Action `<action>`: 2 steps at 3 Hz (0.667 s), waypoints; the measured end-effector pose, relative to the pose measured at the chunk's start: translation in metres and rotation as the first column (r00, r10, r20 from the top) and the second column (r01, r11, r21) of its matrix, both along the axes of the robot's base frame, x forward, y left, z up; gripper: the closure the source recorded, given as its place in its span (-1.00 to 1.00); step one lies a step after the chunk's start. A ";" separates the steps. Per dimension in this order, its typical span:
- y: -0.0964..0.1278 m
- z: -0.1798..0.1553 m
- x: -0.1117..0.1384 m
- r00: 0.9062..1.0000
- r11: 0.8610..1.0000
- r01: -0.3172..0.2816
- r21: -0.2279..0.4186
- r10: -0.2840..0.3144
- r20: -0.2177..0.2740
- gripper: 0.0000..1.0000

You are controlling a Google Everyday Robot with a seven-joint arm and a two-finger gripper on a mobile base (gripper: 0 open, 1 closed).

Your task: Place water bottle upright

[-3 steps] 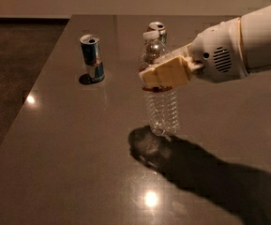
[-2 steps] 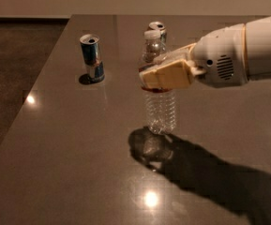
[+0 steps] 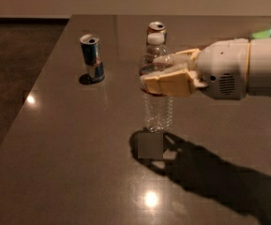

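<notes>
The water bottle (image 3: 157,111) is a clear ribbed plastic bottle with a white cap. It stands upright near the middle of the grey table (image 3: 79,163), its base at or just above the surface. My gripper (image 3: 159,76) reaches in from the right and is shut on the bottle's upper half. Its tan fingers (image 3: 165,85) wrap around the label area and hide most of the label.
A blue-silver can (image 3: 92,58) stands upright at the back left. An orange-gold can (image 3: 156,29) stands behind the bottle, partly hidden by its cap. The table's left edge runs diagonally, with dark floor beyond it. My white arm (image 3: 240,69) spans the right side.
The gripper has turned slightly but has hardly moved; the bottle has stayed upright in the grip.
</notes>
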State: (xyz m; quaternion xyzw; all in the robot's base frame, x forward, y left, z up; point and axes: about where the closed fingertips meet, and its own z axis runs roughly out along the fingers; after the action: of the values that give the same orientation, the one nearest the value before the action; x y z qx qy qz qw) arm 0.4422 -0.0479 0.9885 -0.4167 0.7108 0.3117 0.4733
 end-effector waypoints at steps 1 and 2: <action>-0.001 -0.006 0.000 0.999 0.999 -0.013 0.032 0.012 0.035 1.00; 0.000 -0.013 0.000 0.997 0.997 -0.033 0.064 0.028 0.067 1.00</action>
State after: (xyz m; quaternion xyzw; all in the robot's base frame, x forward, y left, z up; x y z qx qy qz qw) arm 0.4422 -0.0480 0.9757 -0.4221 0.6778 0.3276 0.5051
